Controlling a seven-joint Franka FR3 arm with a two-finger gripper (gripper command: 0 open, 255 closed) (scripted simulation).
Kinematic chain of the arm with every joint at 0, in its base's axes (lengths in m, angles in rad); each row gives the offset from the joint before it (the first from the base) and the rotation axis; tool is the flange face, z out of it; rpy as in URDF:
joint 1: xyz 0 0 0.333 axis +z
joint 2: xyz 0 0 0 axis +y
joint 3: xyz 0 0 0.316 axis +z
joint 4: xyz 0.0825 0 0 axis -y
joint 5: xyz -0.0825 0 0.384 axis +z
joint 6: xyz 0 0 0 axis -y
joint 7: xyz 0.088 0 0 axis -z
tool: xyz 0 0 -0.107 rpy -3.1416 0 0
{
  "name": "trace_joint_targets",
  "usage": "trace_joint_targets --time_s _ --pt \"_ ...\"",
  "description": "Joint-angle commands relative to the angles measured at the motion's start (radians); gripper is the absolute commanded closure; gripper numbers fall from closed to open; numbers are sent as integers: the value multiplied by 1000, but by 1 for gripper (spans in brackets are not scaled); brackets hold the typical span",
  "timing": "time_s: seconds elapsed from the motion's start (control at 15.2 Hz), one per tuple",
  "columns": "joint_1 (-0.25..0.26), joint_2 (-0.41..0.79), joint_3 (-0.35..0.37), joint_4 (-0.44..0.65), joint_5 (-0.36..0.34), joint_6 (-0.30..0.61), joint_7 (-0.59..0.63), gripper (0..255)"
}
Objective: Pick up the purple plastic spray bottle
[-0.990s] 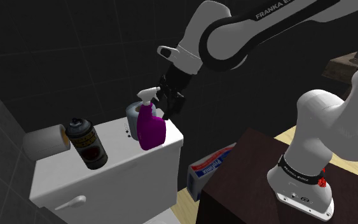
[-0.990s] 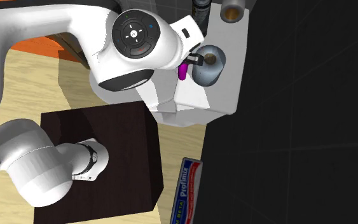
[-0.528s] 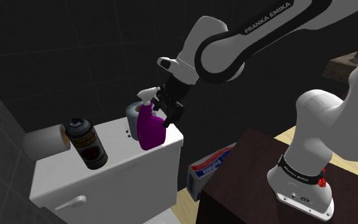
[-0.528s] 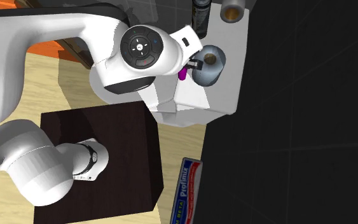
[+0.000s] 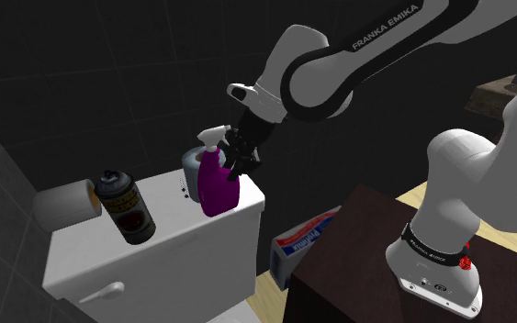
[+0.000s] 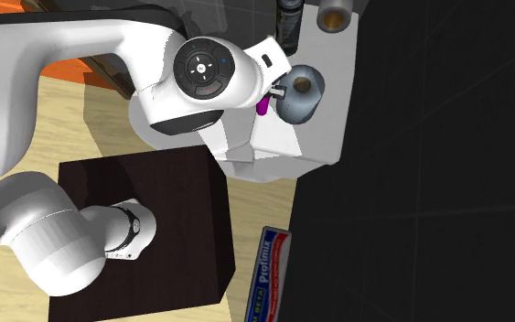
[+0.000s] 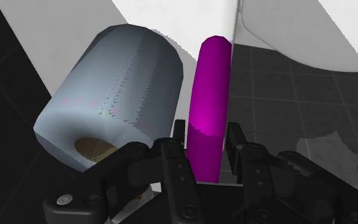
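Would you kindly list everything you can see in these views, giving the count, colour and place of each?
purple plastic spray bottle: one, purple with a pale trigger, upright on the toilet tank.
grey-blue paper roll: one, on the tank, just behind the bottle.
black spray can: one, brown label, on the tank toward the shoulder view's left.
white paper roll: one, lying at the tank's end, at the shoulder view's left.
white toilet tank: one, against dark tiled walls.
printed carton: one, white, blue and red, on the floor beside the stand.
wooden floor: pale.
dark brown stand: one, at the shoulder view's lower right.
arm: one, white.
fingers: two, black, clasping the bottle.
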Motion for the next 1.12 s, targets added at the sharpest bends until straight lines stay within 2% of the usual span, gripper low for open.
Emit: trace_joint_targets --time_s 0.0,0.13,1.06 --pt "0 1 0 0 0 0 0 255" --pt "-1 -1 0 -1 -1 -1 1 255" --pt "-58 -100 32 103 -107 -199 112 255"
